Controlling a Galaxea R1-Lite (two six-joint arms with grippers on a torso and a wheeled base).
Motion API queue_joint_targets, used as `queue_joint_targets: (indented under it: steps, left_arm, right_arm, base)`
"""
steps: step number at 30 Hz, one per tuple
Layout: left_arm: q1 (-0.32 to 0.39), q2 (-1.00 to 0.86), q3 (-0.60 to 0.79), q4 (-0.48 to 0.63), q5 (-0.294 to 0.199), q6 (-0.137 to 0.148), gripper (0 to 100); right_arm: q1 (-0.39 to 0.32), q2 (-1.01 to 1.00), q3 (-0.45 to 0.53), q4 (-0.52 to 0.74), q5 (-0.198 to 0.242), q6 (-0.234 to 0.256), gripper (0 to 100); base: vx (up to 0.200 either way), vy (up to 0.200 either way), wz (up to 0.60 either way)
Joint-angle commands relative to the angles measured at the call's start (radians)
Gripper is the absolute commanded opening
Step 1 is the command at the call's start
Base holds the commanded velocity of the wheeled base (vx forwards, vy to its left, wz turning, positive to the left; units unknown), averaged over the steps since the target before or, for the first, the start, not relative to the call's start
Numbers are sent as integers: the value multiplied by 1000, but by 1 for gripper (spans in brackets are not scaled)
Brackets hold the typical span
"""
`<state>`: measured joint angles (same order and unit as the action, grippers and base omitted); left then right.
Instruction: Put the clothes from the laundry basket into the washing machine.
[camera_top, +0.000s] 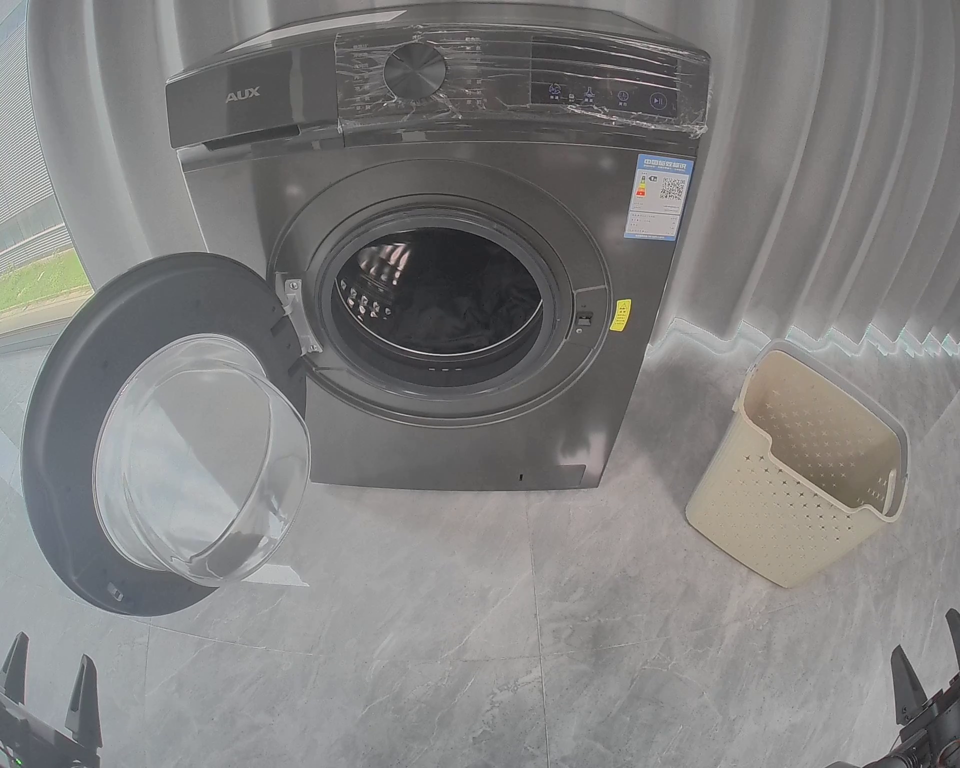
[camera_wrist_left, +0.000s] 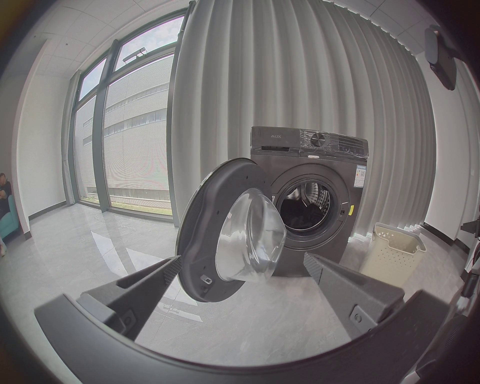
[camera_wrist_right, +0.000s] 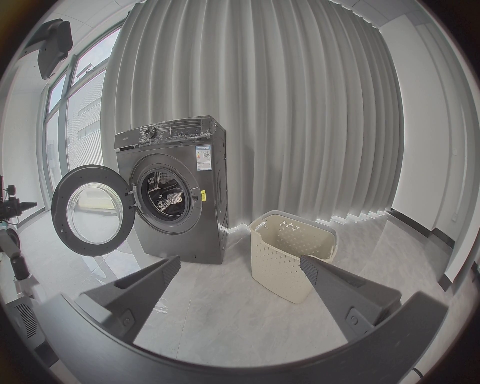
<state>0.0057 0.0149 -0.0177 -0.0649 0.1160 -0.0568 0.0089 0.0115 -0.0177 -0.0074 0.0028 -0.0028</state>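
Ahead, door (camera_top: 70, 420) juts open beside washing machine (camera_top: 450, 455); left fingers (camera_wrist_left: 135, 295), right fingers (camera_wrist_right: 350, 295) spread empty.

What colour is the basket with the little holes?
The perforated plastic laundry basket is cream-beige all over, clearest in the head view.

A dark grey front-loading washing machine (camera_top: 450, 455) fills the upper centre of the head view. Its round door (camera_top: 70, 440) with a clear bowl window is swung wide open toward the left. Dark clothes (camera_top: 455, 300) lie inside the drum. A cream perforated laundry basket (camera_top: 765, 510) stands upright on the floor at centre right, near the machine.
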Motion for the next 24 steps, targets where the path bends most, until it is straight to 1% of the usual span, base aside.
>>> queue_joint_targets:
  steps: [1, 10, 12, 19, 24]
  left_arm:
    - [0, -12, 18, -1, 1, -5, 100]
    - [0, -12, 18, -1, 1, 0, 100]
    - [0, -12, 18, -1, 1, 3, 100]
    - [0, -12, 18, -1, 1, -3, 100]
    - [0, -12, 18, -1, -1, -8, 100]
  right_arm:
    - [0, -11, 18, 0, 0, 0, 100]
    - [0, -11, 18, 0, 0, 0, 100]
    - [0, -11, 18, 0, 0, 0, 100]
    - [0, -11, 18, 0, 0, -2, 100]
    - [0, -11, 18, 0, 0, 0, 100]
  base:
    - [0, 0, 0]
    - [0, 200, 0]
    - [0, 0, 0]
    - [0, 0, 0]
    - [0, 200, 0]
